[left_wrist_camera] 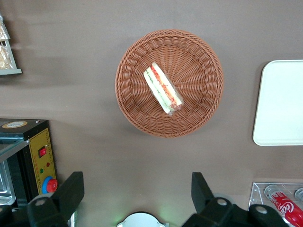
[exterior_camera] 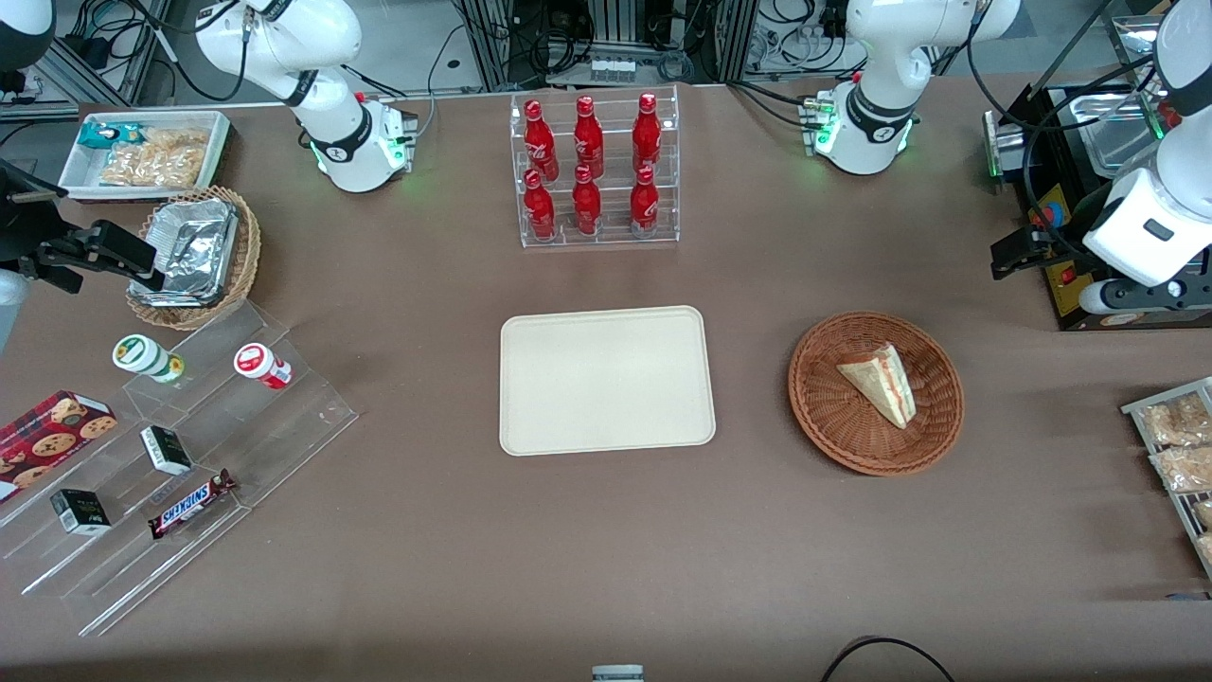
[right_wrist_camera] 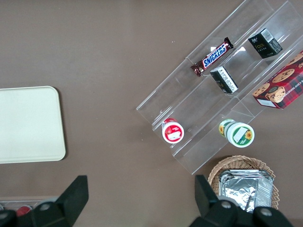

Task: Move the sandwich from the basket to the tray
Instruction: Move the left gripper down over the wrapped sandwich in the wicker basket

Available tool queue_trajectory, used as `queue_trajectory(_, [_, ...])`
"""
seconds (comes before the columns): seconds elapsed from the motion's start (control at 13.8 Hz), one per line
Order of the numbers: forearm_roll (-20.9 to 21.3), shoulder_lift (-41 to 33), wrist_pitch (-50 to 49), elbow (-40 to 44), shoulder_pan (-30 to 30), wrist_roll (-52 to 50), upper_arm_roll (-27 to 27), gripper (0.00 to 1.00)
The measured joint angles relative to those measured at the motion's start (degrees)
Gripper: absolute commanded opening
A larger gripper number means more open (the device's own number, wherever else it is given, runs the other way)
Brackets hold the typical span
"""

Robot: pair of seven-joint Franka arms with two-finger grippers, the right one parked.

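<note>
- Sandwich (exterior_camera: 881, 383): a triangular wedge lying on its side in the middle of the basket (exterior_camera: 937, 431), its red and green filling edge turned upward in the wrist view, so the layered side is open to a grasp from above.
- Basket: round, reddish-brown wicker, set on the worktop (exterior_camera: 606, 549) toward the working arm's end, beside the tray (exterior_camera: 606, 379) and apart from it.
- Tray: flat, cream-beige and bare; it lies at the centre of the worktop, nearer the front camera than the rack of red bottles (exterior_camera: 592, 166).
- Gripper (left_wrist_camera: 135, 191): raised well above the worktop and off to one side of the basket, not yet over the sandwich; its jaws are spread wide and hold nothing.
- Judgement: the transfer has not begun; the open stance suits a descent onto the wedge, probably across its two bread faces.
</note>
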Motion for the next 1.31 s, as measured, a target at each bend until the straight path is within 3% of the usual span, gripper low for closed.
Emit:
queue_trajectory(0.58, [0.0, 1.66, 1.49, -3.87, -0.03, 0.11, -0.65, 1.0])
queue_trajectory(1.31, [0.0, 2.23, 33.46, -28.41, -0.33, -0.45, -0.72, 1.0])
